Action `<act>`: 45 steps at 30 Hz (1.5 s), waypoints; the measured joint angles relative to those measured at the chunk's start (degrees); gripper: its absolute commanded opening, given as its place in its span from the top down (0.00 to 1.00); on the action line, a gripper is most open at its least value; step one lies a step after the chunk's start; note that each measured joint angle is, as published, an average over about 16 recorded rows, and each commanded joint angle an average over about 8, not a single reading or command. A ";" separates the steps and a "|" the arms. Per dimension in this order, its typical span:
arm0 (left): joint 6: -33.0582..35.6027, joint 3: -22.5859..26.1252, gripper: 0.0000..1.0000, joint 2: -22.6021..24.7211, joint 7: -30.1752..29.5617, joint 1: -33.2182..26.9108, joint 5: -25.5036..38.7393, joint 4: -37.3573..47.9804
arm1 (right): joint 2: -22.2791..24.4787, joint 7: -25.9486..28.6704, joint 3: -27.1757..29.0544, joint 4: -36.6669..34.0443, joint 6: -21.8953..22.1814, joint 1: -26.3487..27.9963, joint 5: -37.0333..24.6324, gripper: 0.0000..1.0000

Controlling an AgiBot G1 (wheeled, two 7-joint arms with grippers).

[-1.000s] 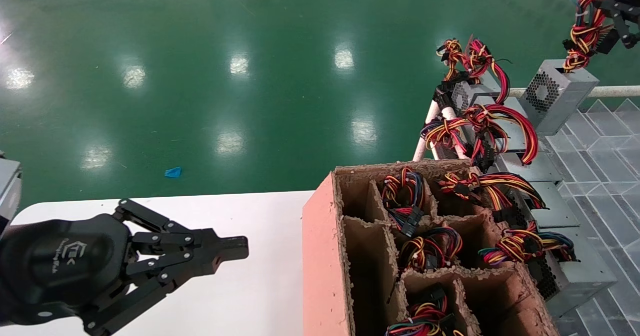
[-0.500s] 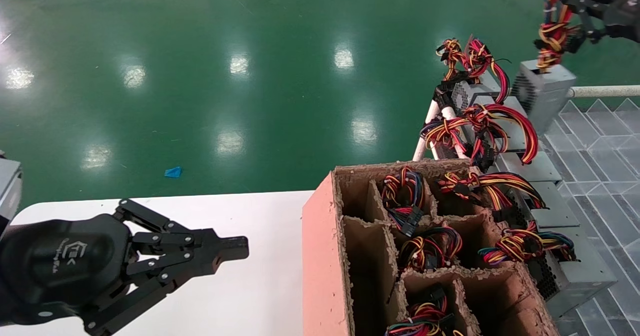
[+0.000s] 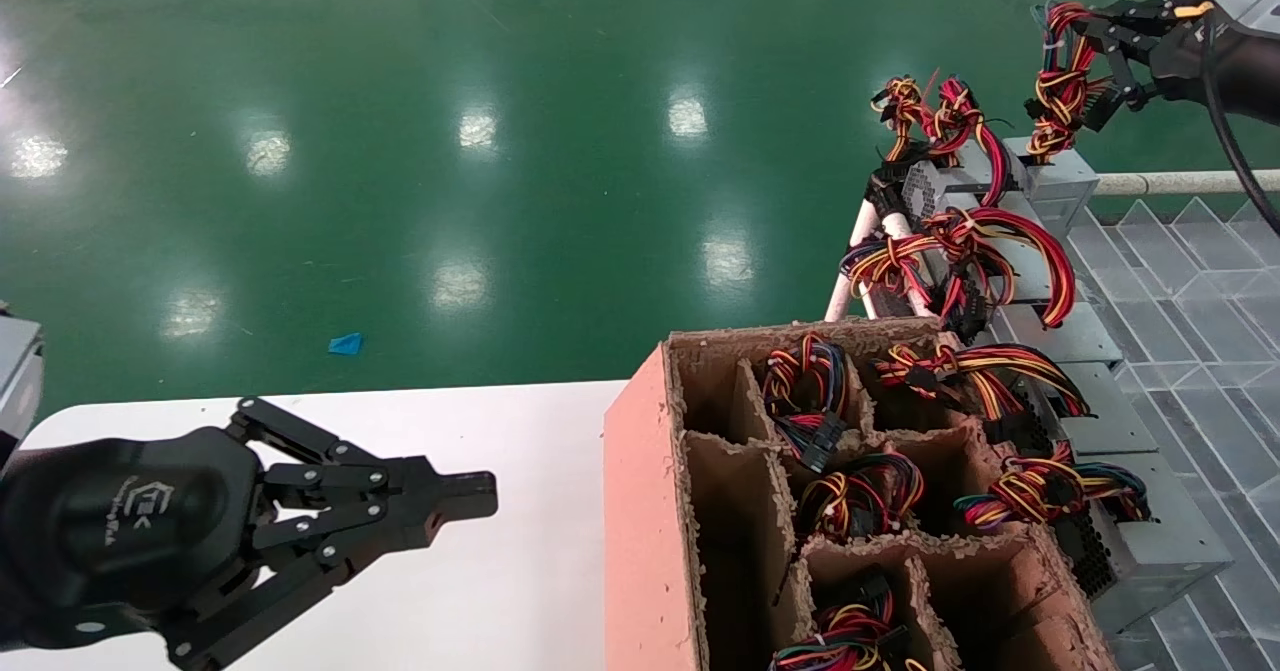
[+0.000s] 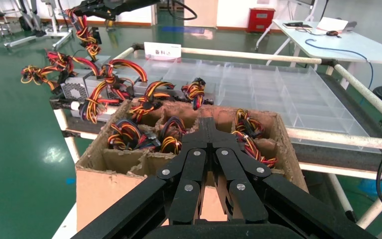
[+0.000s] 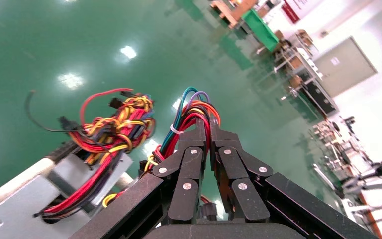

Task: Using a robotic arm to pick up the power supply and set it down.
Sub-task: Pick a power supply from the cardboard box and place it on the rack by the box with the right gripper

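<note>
My right gripper (image 3: pixel 1092 39) is high at the far right, shut on the tied bundle of red, yellow and orange wires (image 3: pixel 1056 91) of the power supply (image 3: pixel 1068 187). That small silver-grey box hangs below the wires, at the far end of the row of other units. The right wrist view shows the gripper (image 5: pixel 209 130) pinching the wire bundle (image 5: pixel 191 105). The left wrist view catches the same wire bundle (image 4: pixel 85 36) far off. My left gripper (image 3: pixel 485 496) is parked, shut and holding nothing, over the white table (image 3: pixel 520 591).
A pink cardboard box (image 3: pixel 645 511) with dividers holds wire bundles in its cells. Beside it, several grey units with long looping red cables (image 3: pixel 980 241) sit on a clear plastic grid rack (image 3: pixel 1190 291) framed by white pipe (image 3: pixel 1180 183). Green floor lies beyond.
The right gripper has carried the power supply leftward by its wires. The box now hangs lower in view, by the far end of the row. The left arm has not moved.
</note>
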 measured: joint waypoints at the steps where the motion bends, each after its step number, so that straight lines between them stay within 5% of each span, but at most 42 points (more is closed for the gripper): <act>1: 0.00 0.00 1.00 0.00 0.00 0.00 0.00 0.00 | -0.14 -0.05 0.20 -0.05 0.57 -0.21 0.29 1.00; 20: 0.00 0.01 1.00 0.00 0.00 0.00 0.00 0.00 | -3.57 -1.47 4.50 0.32 9.56 -4.85 6.48 1.00; 39: 0.00 0.01 1.00 0.00 0.01 0.00 -0.01 0.00 | -3.71 -2.92 6.55 -0.28 10.12 -7.81 9.40 1.00; 40: 0.00 0.01 1.00 0.00 0.01 0.00 -0.01 0.00 | -3.67 -2.86 6.57 -0.33 9.98 -7.94 9.43 0.95; 45: -0.01 0.01 1.00 -0.01 0.01 0.00 -0.01 0.00 | -3.56 -2.49 6.66 -0.37 9.30 -8.21 9.56 0.32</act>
